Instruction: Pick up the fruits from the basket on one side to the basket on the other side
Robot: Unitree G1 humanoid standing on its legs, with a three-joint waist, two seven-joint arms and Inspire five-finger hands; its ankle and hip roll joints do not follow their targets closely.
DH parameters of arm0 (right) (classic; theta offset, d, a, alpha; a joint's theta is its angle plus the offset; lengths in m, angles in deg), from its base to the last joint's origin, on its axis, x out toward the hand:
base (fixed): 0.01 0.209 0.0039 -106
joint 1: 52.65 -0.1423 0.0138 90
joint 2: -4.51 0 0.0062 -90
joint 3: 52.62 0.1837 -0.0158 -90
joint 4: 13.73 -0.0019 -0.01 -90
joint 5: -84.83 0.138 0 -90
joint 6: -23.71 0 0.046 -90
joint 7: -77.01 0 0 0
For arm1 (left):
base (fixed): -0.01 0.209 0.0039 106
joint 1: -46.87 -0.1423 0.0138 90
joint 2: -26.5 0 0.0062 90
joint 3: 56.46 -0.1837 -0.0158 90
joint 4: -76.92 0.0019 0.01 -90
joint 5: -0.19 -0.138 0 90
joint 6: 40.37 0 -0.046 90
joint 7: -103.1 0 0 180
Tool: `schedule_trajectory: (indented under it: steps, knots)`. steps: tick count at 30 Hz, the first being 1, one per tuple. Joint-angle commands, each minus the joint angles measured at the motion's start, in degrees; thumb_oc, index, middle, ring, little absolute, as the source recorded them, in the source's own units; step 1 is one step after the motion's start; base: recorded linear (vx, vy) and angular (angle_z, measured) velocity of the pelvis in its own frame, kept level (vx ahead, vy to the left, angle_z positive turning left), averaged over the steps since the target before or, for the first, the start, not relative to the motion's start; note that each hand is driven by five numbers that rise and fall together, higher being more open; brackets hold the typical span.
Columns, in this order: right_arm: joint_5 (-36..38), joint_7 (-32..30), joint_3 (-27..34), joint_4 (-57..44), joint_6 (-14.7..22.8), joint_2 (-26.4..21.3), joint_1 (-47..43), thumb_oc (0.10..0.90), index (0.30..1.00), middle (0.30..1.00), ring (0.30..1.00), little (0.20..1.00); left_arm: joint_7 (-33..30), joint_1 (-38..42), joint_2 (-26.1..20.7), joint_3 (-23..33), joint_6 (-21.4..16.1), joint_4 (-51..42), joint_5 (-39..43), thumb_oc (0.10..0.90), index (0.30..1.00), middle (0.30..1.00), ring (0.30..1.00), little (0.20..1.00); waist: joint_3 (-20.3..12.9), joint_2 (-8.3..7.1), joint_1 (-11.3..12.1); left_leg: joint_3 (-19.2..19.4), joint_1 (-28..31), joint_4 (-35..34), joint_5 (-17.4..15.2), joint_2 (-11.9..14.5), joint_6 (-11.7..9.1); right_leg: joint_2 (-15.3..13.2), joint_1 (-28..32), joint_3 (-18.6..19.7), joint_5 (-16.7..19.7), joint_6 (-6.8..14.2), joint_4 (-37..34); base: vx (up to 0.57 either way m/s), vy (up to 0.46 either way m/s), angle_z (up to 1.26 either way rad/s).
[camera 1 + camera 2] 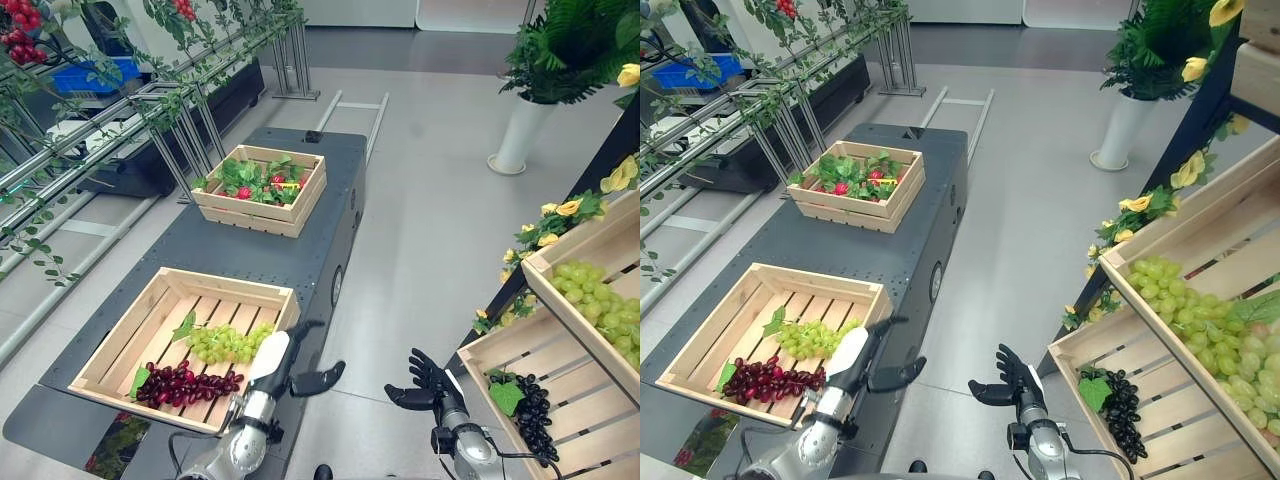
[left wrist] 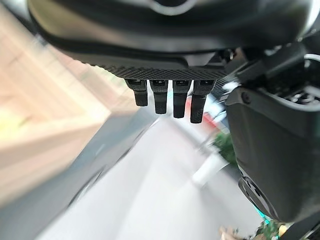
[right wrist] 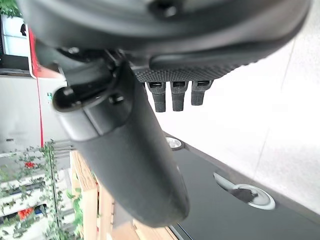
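1. The left robot hand (image 1: 318,378) hangs empty, fingers relaxed, just beside the near crate (image 1: 120,345) on the bench (image 1: 260,250).
2. Green grapes (image 1: 225,343) and red grapes (image 1: 185,384) lie in that crate.
3. The right robot hand (image 1: 425,383) is spread wide over the floor, holding nothing.

No text, label, number or sign can be read anywhere: the wooden crates, the dark tabletop, the white planter and the shelf boards all show bare surfaces with no legible print
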Motion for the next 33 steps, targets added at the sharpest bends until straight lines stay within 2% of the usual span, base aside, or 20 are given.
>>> schedule_trajectory:
  steps: [1,5,9,13,17,23,25,27,28,31,33]
  knots:
    - [0.26,0.73,0.01,-5.35,3.20,-1.39,-2.09,0.800,0.900,0.900,0.900,0.900,-5.77,8.64,-5.58,4.77,-3.29,-3.36,0.29,0.800,0.900,0.900,0.900,0.900,-0.87,-1.47,0.48,-1.97,0.48,0.53,-6.64,-4.40,1.59,-2.58,-0.58,-1.34,-2.44,0.89,1.84,0.02,0.030,0.17]
    - [-0.21,1.10,0.40,-3.97,3.46,-1.99,-1.28,0.800,0.900,0.900,0.900,0.900,-7.00,9.27,-8.68,9.05,-3.77,-3.77,1.83,0.800,0.900,0.900,0.900,0.900,-1.34,-1.18,1.01,-2.64,0.35,0.53,-6.45,-4.57,1.34,-3.15,-0.21,-2.42,-2.43,0.85,1.40,0.03,0.025,0.18]
    - [-0.47,1.13,1.29,-1.49,4.30,-2.14,-0.30,0.800,0.900,0.900,0.900,0.900,-8.77,8.28,-11.06,13.89,-3.14,-2.51,-1.50,0.800,0.900,0.900,0.900,0.900,-1.96,-1.04,1.68,-3.39,0.28,0.53,-6.31,-4.73,1.14,-3.52,0.07,-3.11,-2.54,0.85,1.06,0.07,0.019,0.20]
    - [0.19,2.43,1.71,-1.09,4.07,-3.14,0.79,0.800,0.900,0.900,0.900,0.900,-10.01,6.63,-14.62,17.33,-0.82,-0.37,-5.44,0.800,0.900,0.900,0.900,0.900,-1.62,-0.46,1.85,-3.63,-0.47,0.53,-5.74,-4.72,0.94,-3.77,-0.97,-3.29,-2.88,0.86,1.98,0.06,0.051,0.13]
    - [0.58,4.16,1.66,-2.00,3.53,-4.31,1.41,0.800,0.900,0.900,0.900,0.900,-9.83,5.34,-17.08,19.39,1.36,2.15,-5.80,0.800,0.900,0.900,0.900,0.900,-0.60,0.14,1.73,-3.81,-1.04,0.53,-5.40,-4.83,0.96,-3.85,-1.98,-3.29,-3.09,0.82,2.80,0.05,0.075,0.01]
    - [2.00,5.85,0.35,-4.43,3.64,-5.60,1.42,0.800,0.900,0.900,0.900,0.900,-10.32,5.22,-18.63,20.66,4.71,5.65,-5.89,0.800,0.900,0.900,0.900,0.900,1.59,0.33,1.78,-3.09,-2.71,0.62,-4.54,-4.42,0.91,-4.14,-4.55,-3.91,-3.47,0.79,4.73,0.02,0.069,-0.01]
    - [4.65,7.90,-0.68,-5.01,4.09,-6.84,-1.11,0.800,0.900,0.900,0.900,0.900,-10.63,7.83,-20.16,19.40,6.24,9.24,-5.71,0.800,0.900,0.900,0.900,0.900,4.36,0.17,2.04,-3.16,-5.16,1.93,-4.14,-4.31,0.92,-4.16,-7.58,-4.11,-3.86,0.44,7.24,-0.11,0.066,0.02]
    - [4.70,7.70,-1.35,-4.86,4.44,-7.21,-2.48,0.800,0.900,0.900,0.900,0.900,-10.62,9.26,-20.40,18.88,6.81,10.77,-5.40,0.800,0.900,0.900,0.900,0.900,5.53,0.06,2.21,-3.27,-6.11,2.47,-4.02,-4.33,0.95,-4.18,-8.73,-4.21,-3.98,0.34,8.12,-0.10,0.039,0.02]
    - [6.10,8.19,-2.62,-5.21,4.48,-7.83,-4.41,0.800,0.900,0.900,0.900,0.900,-11.06,11.80,-21.39,17.82,6.80,13.42,-4.52,0.800,0.900,0.900,0.900,0.900,7.42,-0.24,2.41,-3.36,-7.73,3.69,-3.97,-4.25,1.04,-4.17,-10.56,-4.40,-4.37,0.13,9.90,-0.13,0.039,0.05]
    - [6.84,6.87,-3.58,-5.38,5.65,-8.54,-6.73,0.800,0.900,0.900,0.900,0.900,-11.50,15.78,-22.75,15.16,7.18,16.67,-5.28,0.800,0.900,0.900,0.900,0.900,10.13,-0.66,2.47,-3.33,-10.32,6.46,-4.21,-4.30,1.12,-4.02,-13.56,-4.56,-5.58,-0.32,13.86,-0.13,0.039,0.07]
    - [8.74,6.25,-3.47,-5.73,6.16,-9.32,-8.63,0.800,0.900,0.900,0.900,0.900,-11.68,18.77,-23.99,12.66,8.16,17.62,-5.66,0.800,0.900,0.900,0.900,0.900,12.86,-1.09,2.61,-3.02,-14.03,11.27,-5.02,-4.69,1.15,-4.26,-17.61,-4.57,-7.19,-0.76,19.69,-0.17,0.056,0.12]
